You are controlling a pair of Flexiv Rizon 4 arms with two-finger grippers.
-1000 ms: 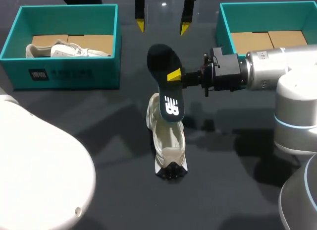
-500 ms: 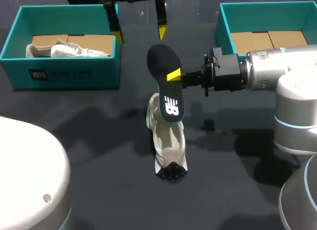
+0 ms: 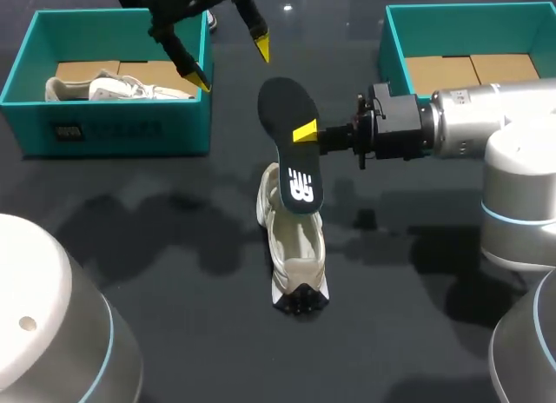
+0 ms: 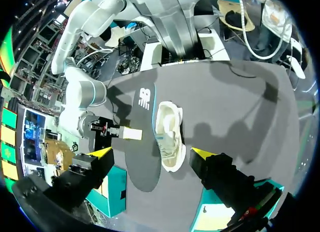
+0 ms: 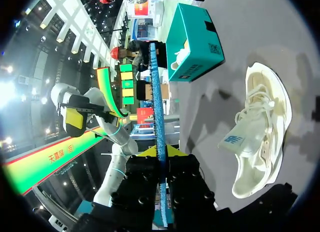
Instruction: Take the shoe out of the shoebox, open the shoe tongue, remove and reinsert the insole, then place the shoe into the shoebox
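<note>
At my far left the teal shoebox (image 3: 104, 129) holds 1 pale shoe (image 3: 122, 89). Over its right edge my left gripper (image 3: 229, 64) hangs released, its 2 yellow tips spread around nothing. In the middle the dark insole (image 3: 291, 151) stands tilted above the cream shoe (image 3: 295, 247) on the table (image 3: 174, 229), with my right gripper (image 3: 306, 131) clenched on it. A 2nd shoebox (image 3: 395, 38) sits far right

right arm (image 3: 486, 116): silver-white, blue ring | left gripper (image 3: 229, 64): black, yellow tips
</note>
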